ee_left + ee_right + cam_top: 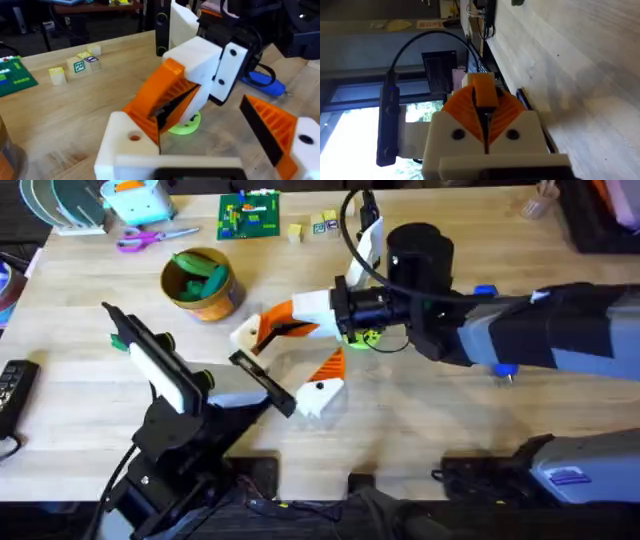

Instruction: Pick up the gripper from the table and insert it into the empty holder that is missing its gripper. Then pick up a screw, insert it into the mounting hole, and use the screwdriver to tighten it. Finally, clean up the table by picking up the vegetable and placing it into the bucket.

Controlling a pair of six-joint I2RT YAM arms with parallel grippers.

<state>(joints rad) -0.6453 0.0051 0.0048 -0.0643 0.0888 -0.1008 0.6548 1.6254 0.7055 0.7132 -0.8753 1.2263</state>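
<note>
My right gripper (270, 328) reaches in from the right and is shut on the small orange gripper (482, 90), which sticks out past its fingertips. It holds that piece against the holder (125, 145), the bare white finger mount of my left arm, also seen from above (247, 333). My left gripper (210, 145) is open; its other finger carries an orange ribbed pad (270, 125). The blue screwdriver (262, 82) lies on the table (420, 420) behind the right gripper. The green vegetable (197, 268) lies on the table by my left arm; others are inside the yellow bucket (212, 300).
A lime-green disc (368, 337) lies under the right wrist. At the back are purple scissors (150, 238), a green brick plate (248, 215) and small wooden blocks (310, 227). A black remote (15, 385) sits at the left edge.
</note>
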